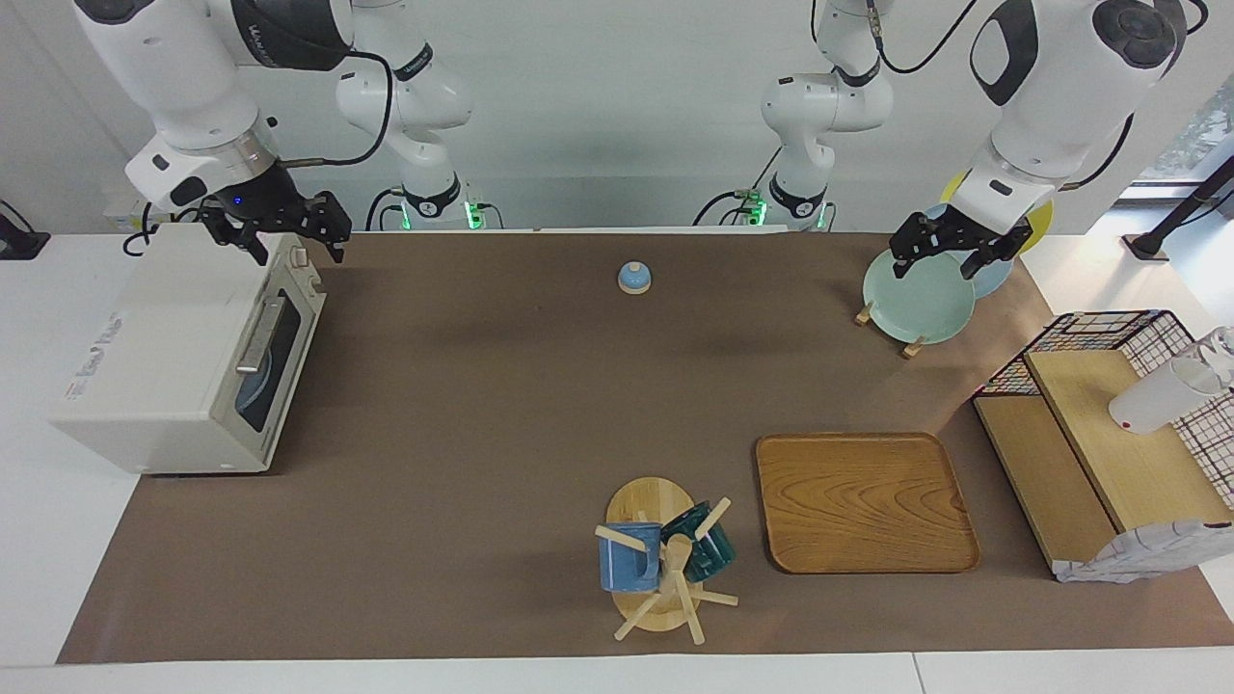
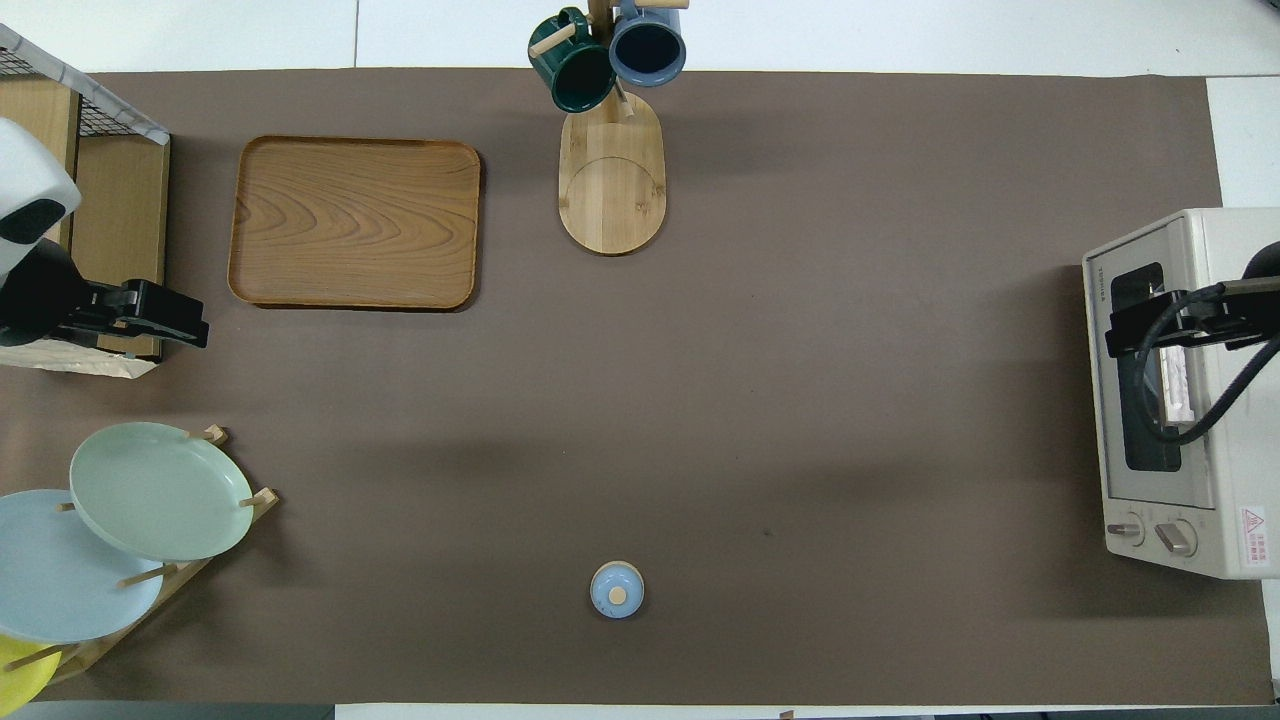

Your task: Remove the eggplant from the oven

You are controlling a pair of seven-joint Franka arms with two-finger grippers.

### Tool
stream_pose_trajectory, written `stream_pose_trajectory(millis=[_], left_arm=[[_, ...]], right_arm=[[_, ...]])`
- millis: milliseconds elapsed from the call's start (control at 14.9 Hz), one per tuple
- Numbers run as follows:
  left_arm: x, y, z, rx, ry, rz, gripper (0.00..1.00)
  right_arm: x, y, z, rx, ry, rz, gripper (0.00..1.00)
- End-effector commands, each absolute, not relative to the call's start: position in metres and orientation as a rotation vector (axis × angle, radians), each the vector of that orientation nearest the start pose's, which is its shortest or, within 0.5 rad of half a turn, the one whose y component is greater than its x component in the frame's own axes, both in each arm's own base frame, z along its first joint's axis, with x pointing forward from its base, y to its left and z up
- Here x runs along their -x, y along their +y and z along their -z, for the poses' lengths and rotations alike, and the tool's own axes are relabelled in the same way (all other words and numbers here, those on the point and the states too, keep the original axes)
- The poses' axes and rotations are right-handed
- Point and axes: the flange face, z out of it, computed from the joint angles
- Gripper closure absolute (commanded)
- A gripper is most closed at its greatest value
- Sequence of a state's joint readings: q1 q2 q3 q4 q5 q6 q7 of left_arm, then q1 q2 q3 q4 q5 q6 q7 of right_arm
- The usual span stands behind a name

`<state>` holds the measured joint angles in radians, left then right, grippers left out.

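- Oven (image 1: 183, 361): at the right arm's end of the surface (image 1: 482, 386), door closed.
- Eggplant: not visible; inside the oven cannot be told.
- Bell (image 1: 634, 278): mid-surface, near the robots.
- Plate rack (image 1: 918, 289): at the left arm's end.
- Wooden tray (image 1: 863, 501), mug tree (image 1: 665, 564): farther from the robots.
- Right tool (image 1: 289, 241): released, empty, over the oven's top corner.
- Left tool (image 1: 954, 253): released, empty, above the gap between the shelf and the plates.

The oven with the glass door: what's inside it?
The oven has its door shut. Through the glass window, the facing view shows a dark interior with a curved bluish shape, perhaps a plate's edge. No eggplant shows; anything deeper inside is hidden.
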<state>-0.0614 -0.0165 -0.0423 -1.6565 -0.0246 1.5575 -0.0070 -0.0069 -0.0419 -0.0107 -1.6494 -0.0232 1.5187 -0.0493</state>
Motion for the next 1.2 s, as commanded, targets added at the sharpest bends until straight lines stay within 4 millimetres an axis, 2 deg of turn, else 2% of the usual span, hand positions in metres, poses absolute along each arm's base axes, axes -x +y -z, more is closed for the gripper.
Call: stream_pose_trajectory(millis=[0,469,535,602,669,736,870,1004,1138], left_arm=[[-0.538,-0.057,-0.595,3.151,0.135,-0.137,0.0],[-0.538,-0.057,-0.595,3.151,0.135,-0.137,0.0],[-0.538,-0.057,-0.595,3.151,0.135,-0.137,0.0],[-0.538,-0.057,-0.595,3.151,0.135,-0.137,0.0],[-0.538,-0.057,-0.595,3.151,0.135,-0.137,0.0],[-0.538,-0.057,-0.595,3.151,0.135,-0.137,0.0],[-0.538,-0.057,-0.595,3.151,0.135,-0.137,0.0],[-0.538,-0.057,-0.595,3.151,0.135,-0.137,0.0],[-0.538,-0.057,-0.595,3.151,0.135,-0.137,0.0]], right_arm=[[-0.532,-0.013,-0.608,3.144,-0.019,-0.111,0.0],[-0.534,-0.014,-0.607,3.138,-0.082,-0.072,0.0],[-0.535,-0.014,-0.603,3.137,-0.113,-0.067,0.29],[-0.534,-0.014,-0.598,3.137,-0.113,-0.063,0.65],[-0.529,-0.014,-0.594,3.137,-0.121,-0.07,0.94],[-0.527,-0.017,-0.589,3.137,-0.143,-0.065,1.0],[-0.52,-0.045,-0.565,3.137,-0.182,-0.015,1.0],[-0.52,-0.055,-0.546,3.171,-0.169,0.024,1.0],[-0.529,-0.079,-0.521,3.258,-0.056,-0.012,1.0]])
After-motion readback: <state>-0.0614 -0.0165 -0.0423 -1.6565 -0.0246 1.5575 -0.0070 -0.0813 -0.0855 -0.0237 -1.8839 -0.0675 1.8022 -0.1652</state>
